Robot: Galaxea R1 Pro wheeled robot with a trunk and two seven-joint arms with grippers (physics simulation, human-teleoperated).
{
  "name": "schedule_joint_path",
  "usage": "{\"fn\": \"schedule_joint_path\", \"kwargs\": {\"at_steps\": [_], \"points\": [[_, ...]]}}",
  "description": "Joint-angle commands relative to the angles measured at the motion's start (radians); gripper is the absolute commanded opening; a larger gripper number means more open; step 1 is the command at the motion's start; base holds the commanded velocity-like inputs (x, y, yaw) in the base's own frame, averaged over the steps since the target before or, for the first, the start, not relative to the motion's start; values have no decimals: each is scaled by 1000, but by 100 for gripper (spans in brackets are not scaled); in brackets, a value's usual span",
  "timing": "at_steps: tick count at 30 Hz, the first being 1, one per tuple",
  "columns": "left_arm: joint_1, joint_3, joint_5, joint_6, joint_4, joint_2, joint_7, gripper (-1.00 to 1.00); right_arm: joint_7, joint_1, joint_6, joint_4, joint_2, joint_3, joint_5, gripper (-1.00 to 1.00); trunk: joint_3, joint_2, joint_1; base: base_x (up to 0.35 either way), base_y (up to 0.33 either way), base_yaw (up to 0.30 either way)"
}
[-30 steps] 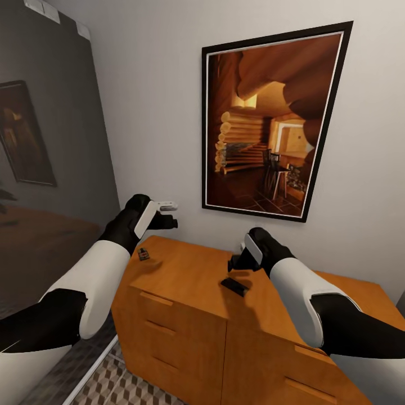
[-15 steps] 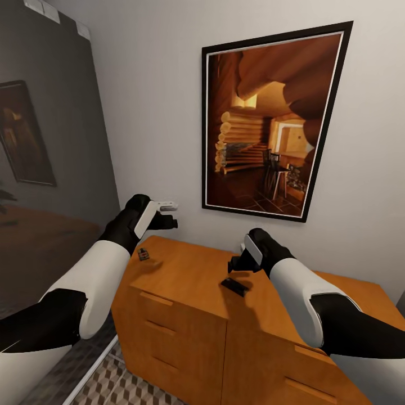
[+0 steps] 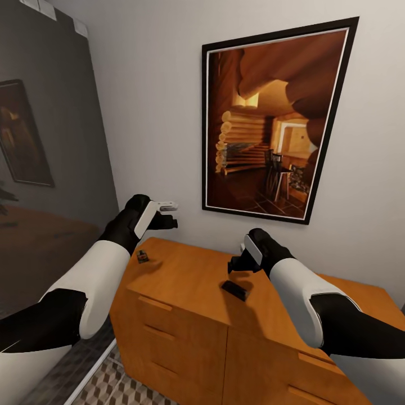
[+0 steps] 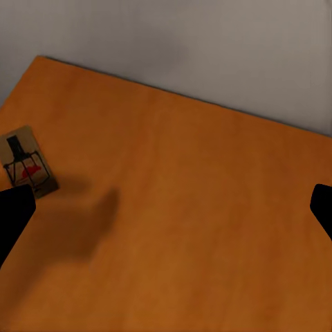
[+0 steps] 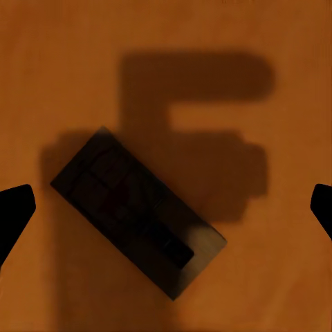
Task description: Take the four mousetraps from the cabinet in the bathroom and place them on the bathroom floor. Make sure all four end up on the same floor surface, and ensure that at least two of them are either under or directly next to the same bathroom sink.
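Head view: both grippers hover over the orange cabinet (image 3: 185,281). One mousetrap (image 3: 143,257) lies below the left gripper (image 3: 169,214), another (image 3: 234,289) below the right gripper (image 3: 236,264).

Left wrist view: the fingers (image 4: 15,216) are spread wide, the trap (image 4: 28,168) just beside one tip.

Right wrist view: the fingers (image 5: 14,211) are spread, the trap (image 5: 138,211) lying diagonally between them. It looks light, stiff and thin, so I would pinch it across the board's long edges, clear of the wire.
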Motion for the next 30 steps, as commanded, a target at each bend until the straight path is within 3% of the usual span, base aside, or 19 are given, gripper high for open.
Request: {"fn": "schedule_joint_path", "kwargs": {"at_steps": [1, 30], "points": [[-1, -3, 11, 3, -1, 0, 10, 100, -10, -1, 3, -1, 0, 1, -11, 100, -1, -1, 0, 18, 0, 0], [-1, -4, 10, 3, -1, 0, 8, 100, -10, -1, 3, 5, 10, 1, -14, 100, -1, -1, 0, 2, 0, 0]]}}
